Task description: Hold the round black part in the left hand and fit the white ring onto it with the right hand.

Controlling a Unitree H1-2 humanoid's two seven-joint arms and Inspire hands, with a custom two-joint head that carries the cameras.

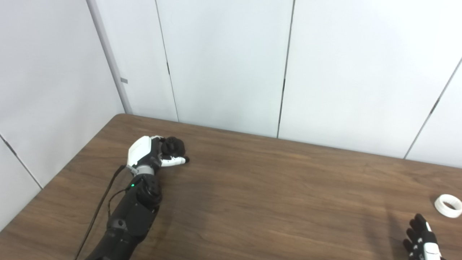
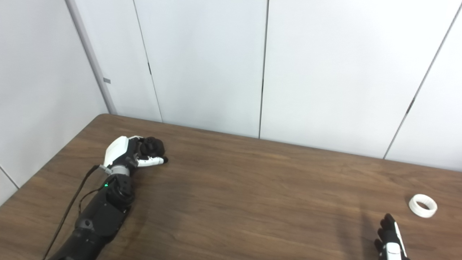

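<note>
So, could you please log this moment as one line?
left hand: shut on black part | right hand: open, near white ring | ring: on table, not fitted

The counter [image 1: 274, 195] is dark brown with streaked wood grain; the left robot hand [image 1: 157, 153] has a white shell and black fingers, closed round a black part [image 1: 173, 145]; the ring [image 2: 422, 206] is plain white; the right robot hand [image 2: 390, 238] is black with white trim; the wall panels [image 1: 223, 61] are pale grey-white.

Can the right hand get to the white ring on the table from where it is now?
Probably yes. The white ring lies alone on the bare table, just beyond the right hand, with nothing between them. The left hand is far off on the other side.
</note>
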